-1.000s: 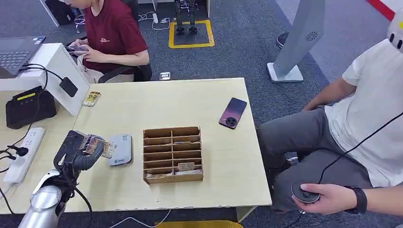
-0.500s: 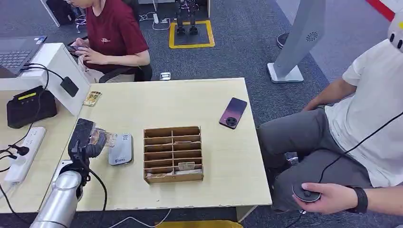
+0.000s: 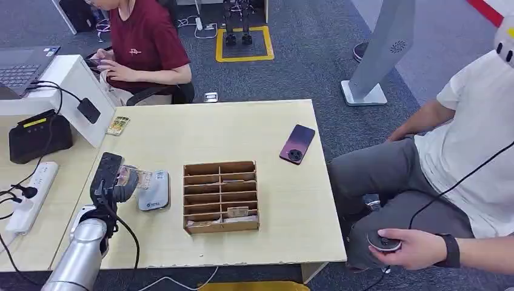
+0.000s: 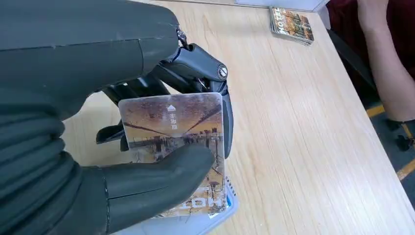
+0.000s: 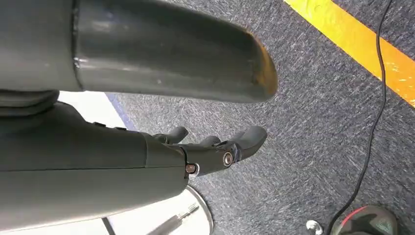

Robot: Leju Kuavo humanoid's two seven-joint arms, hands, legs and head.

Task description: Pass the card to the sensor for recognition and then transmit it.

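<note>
- The robot's left hand (image 3: 115, 185) grasps a rectangular picture card (image 4: 172, 128) with a brown-and-orange skyline print, its thick grey thumb (image 4: 161, 174) pressed across the card's face and darker fingers (image 4: 205, 73) behind it.
- In the head view the card (image 3: 134, 177) sits over the near-left part of the pale wooden surface (image 3: 267, 130), its far edge reaching over the small flat grey sensor pad with rounded corners (image 3: 154, 190).
- In the left wrist view the pad's light edge (image 4: 215, 218) lies just under the card; I cannot tell whether card and pad touch.
- The robot's right hand (image 5: 215, 147) hangs over grey carpet (image 5: 313, 127) with its fingers loosely extended and nothing in them; a yellow floor stripe (image 5: 362, 44) and a thin black cable (image 5: 372, 122) run nearby.
- A brown wooden organiser box with rows of slots (image 3: 220, 196) stands just beside the pad, toward the middle of the surface, with a few cards in its nearest slots.
- A dark purple smartphone (image 3: 297, 143) lies face down near the surface's right edge, well apart from the box.
- A small stack of printed cards (image 3: 117, 125) rests at the far left corner.
- A person in a dark red shirt (image 3: 145, 42) sits beyond the surface; a person in a white shirt (image 3: 479, 139) sits to the right, holding a round black controller (image 3: 383, 241).
</note>
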